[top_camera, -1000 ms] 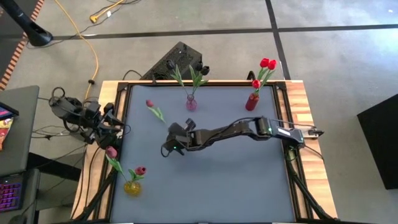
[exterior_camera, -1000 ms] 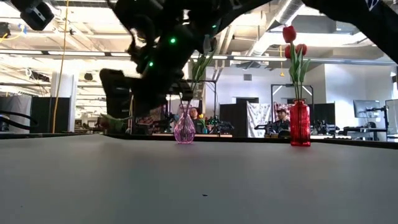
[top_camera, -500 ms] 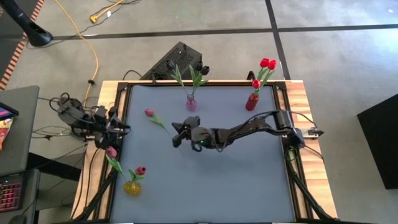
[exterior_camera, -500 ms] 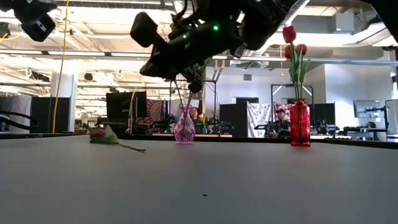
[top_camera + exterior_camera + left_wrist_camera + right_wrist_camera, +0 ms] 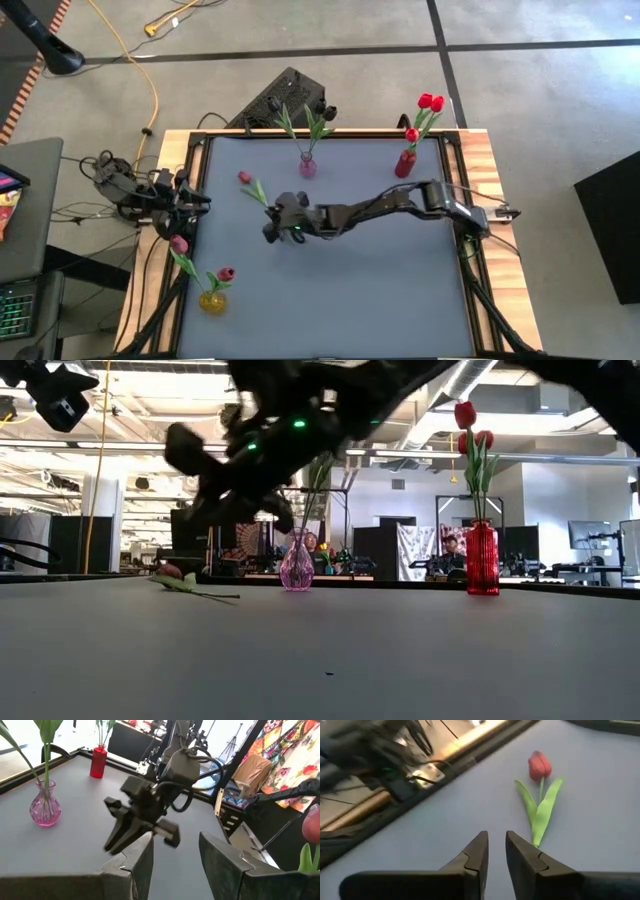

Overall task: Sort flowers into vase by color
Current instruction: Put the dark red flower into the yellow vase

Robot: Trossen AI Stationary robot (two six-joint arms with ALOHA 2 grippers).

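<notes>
A crimson-pink tulip (image 5: pixel 250 187) lies flat on the grey table, its head (image 5: pixel 539 765) toward the far-left corner; it also shows in the low view as the tulip (image 5: pixel 185 580). My right gripper (image 5: pixel 496 847) (image 5: pixel 270 226) hangs low just on the near side of its leaves (image 5: pixel 540 812), open by a narrow gap with nothing between the fingers. My left gripper (image 5: pixel 175 845) waits open at the table's left edge (image 5: pixel 193 205). A pink glass vase (image 5: pixel 307 168) holds dark tulips, a red vase (image 5: pixel 404 163) holds red ones, and a yellow vase (image 5: pixel 212 302) holds pink ones. My right gripper: the lower end of the tulip's leaves (image 5: pixel 535 840) reaches the outer side of one finger (image 5: pixel 522 857). Whether they touch I cannot tell. The tulip lies on the table and nothing is between the fingers.
The pink and red vases stand along the far edge, the yellow vase at the near-left corner. The wooden frame (image 5: pixel 470 200) borders the table. Open grey surface lies near and right of the right arm (image 5: pixel 400 205). People sit in the room beyond (image 5: pixel 452 550).
My right gripper rose and swung toward the far-right, then came back left and down next to the tulip's stem end. The tulip slid a short way toward the near edge and still lies flat.
</notes>
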